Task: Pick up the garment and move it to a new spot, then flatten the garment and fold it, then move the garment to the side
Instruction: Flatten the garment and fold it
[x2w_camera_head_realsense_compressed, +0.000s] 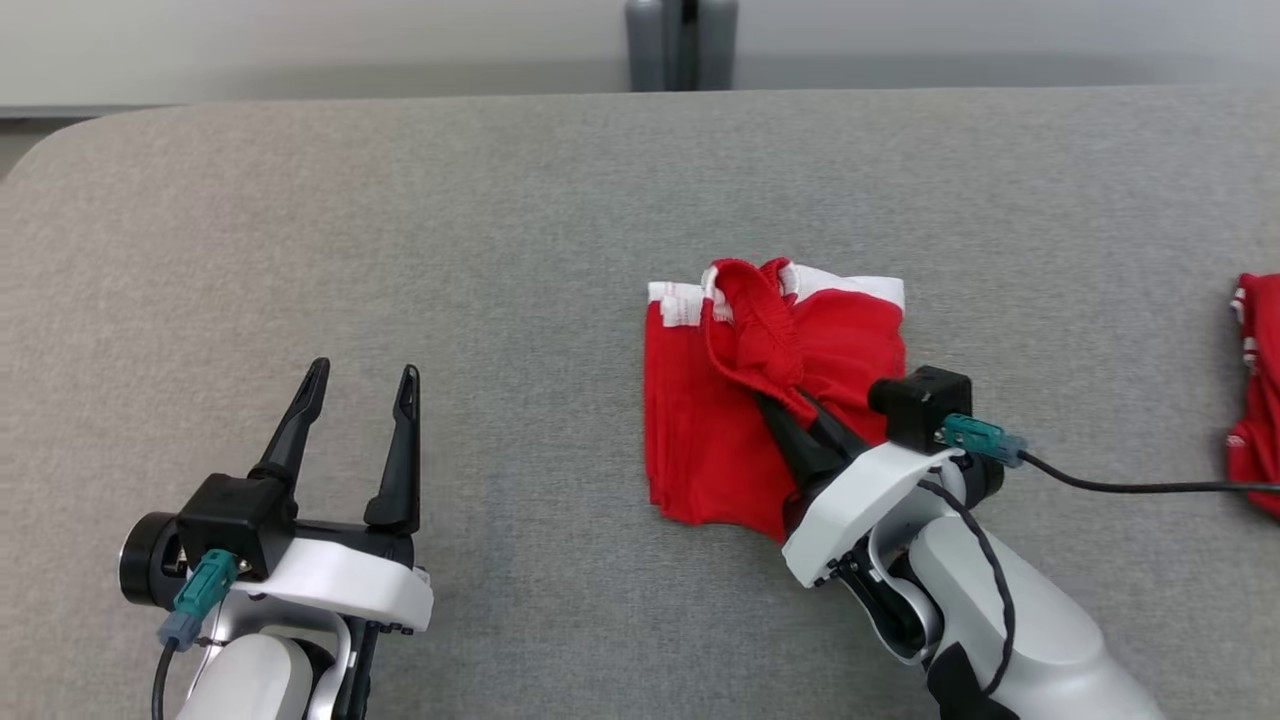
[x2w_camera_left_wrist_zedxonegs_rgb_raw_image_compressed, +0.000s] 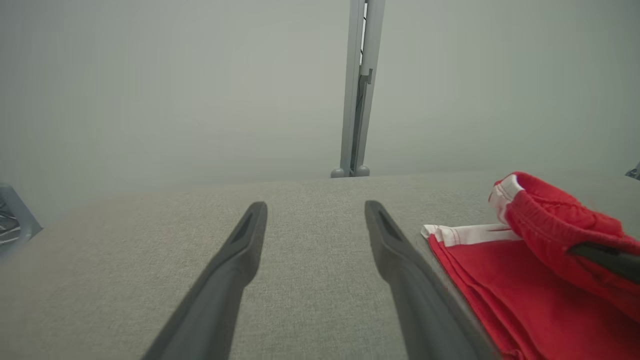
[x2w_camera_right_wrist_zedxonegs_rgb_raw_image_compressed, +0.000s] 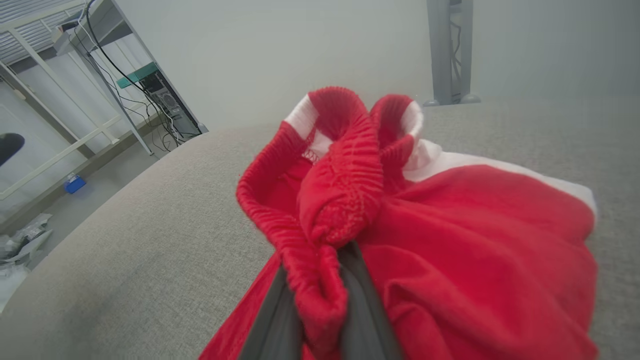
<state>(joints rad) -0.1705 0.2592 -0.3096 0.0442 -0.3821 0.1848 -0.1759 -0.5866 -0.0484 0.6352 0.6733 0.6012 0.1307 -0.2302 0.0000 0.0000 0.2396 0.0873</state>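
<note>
Grey fabric-covered table (x2w_camera_head_realsense_compressed: 400, 220), red-and-white garment (x2w_camera_head_realsense_compressed: 700, 450) lying mid-right, second red cloth (x2w_camera_head_realsense_compressed: 1258, 400) at right edge

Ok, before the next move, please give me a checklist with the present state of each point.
Right gripper shut on the waistband of the garment: ok.
Left gripper open, apart from the garment: ok.
Garment lying flat: not ok, waistband bunched on top.
Bare table left of the garment: ok.
Second red cloth at the right edge, apart from the garment: ok.
Number of layers gripped: cannot tell.
</note>
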